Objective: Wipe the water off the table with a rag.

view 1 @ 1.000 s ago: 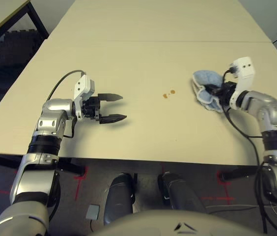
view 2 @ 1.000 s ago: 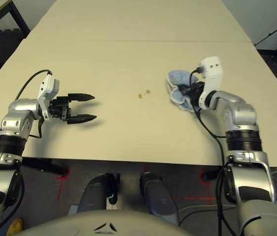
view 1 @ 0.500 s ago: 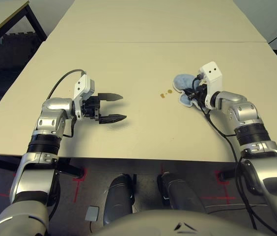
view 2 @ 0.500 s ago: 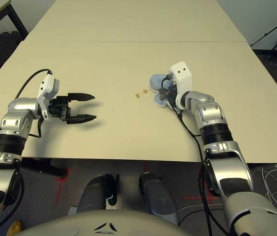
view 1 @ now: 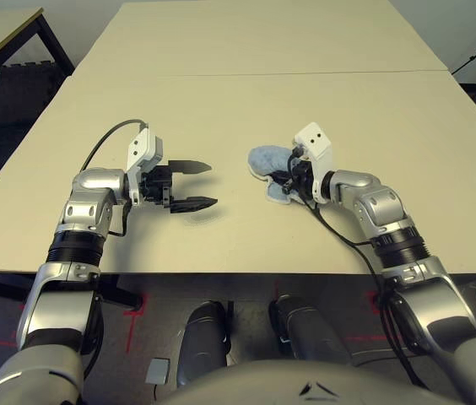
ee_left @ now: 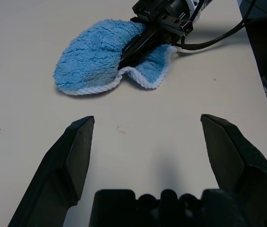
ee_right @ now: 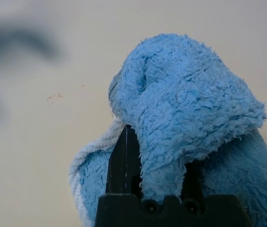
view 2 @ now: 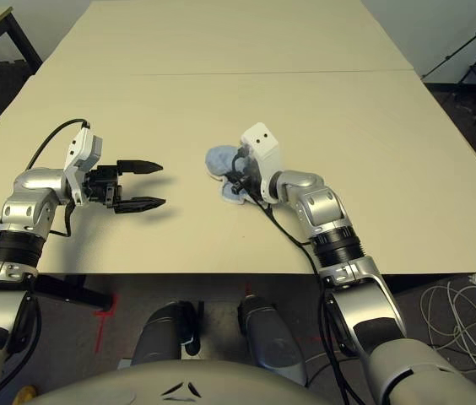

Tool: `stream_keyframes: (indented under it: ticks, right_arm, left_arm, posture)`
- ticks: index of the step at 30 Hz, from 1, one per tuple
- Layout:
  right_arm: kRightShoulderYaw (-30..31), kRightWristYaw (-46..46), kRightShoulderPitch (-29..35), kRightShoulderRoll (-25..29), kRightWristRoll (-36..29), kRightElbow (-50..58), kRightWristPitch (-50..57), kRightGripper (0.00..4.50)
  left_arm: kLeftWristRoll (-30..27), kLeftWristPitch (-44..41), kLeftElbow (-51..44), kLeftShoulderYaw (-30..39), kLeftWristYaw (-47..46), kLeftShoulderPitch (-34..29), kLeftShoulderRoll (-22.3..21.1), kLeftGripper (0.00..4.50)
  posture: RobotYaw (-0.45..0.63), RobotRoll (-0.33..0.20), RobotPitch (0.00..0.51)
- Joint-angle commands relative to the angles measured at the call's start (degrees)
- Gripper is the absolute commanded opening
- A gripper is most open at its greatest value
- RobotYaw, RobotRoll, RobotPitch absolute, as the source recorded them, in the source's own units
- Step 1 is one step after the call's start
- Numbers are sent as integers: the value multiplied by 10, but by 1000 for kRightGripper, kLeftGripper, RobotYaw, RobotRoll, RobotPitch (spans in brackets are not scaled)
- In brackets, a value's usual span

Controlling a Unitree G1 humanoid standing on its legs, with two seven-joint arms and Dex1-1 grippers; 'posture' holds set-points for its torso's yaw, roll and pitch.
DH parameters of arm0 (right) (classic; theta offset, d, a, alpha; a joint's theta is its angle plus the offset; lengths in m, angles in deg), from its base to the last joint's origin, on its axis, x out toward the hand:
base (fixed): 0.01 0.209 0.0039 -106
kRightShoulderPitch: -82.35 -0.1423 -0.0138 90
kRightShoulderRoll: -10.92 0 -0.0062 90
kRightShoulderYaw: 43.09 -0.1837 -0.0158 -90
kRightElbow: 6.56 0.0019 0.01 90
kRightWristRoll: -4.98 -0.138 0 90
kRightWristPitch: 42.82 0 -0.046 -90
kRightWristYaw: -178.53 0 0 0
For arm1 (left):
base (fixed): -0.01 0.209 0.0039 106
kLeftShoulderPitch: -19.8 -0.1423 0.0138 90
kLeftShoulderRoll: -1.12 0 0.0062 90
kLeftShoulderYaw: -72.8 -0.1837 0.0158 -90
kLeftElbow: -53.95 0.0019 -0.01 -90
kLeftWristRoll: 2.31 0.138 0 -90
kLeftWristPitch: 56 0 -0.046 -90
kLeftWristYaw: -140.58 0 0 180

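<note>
On the pale beige, smooth rectangular worktop (view 1: 221, 245), the left gripper (view 1: 189, 186) hovers with its two black fingers (view 1: 192, 204) spread apart, grasping nothing. Across from it, the right gripper (view 1: 280, 179) has its fingers clenched on the bunched light blue terry cloth rag with a whitish stitched edge (ee_left: 95, 56), which rests on the worktop. A thin straight seam (view 1: 221, 75) crosses the worktop beyond both grippers.
</note>
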Motion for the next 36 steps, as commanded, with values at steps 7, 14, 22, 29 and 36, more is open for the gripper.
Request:
stream_keyframes:
  ticks: [7,14,22,29,36]
  right_arm:
    - [-13,-2,-49,124,49,-116,-53,73]
    - [-48,-1,-73,187,43,-161,-73,73]
    - [-133,32,-77,247,-17,-129,-29,72]
    - [-181,78,-70,338,-44,-114,6,72]
    - [-169,108,-50,367,-40,-139,9,72]
  left_arm:
    - [6,1,-6,-6,-1,-11,1,4500]
    - [7,3,0,-7,-1,-6,3,4500]
    - [7,4,0,-6,0,-8,2,4500]
    - [9,6,9,-6,1,-2,3,4500]
    - [13,9,19,-7,3,6,5,4500]
  posture:
    - [-242,0,114]
    - [-245,0,114]
    - [-248,0,115]
    - [-259,0,111]
    - [-263,0,105]
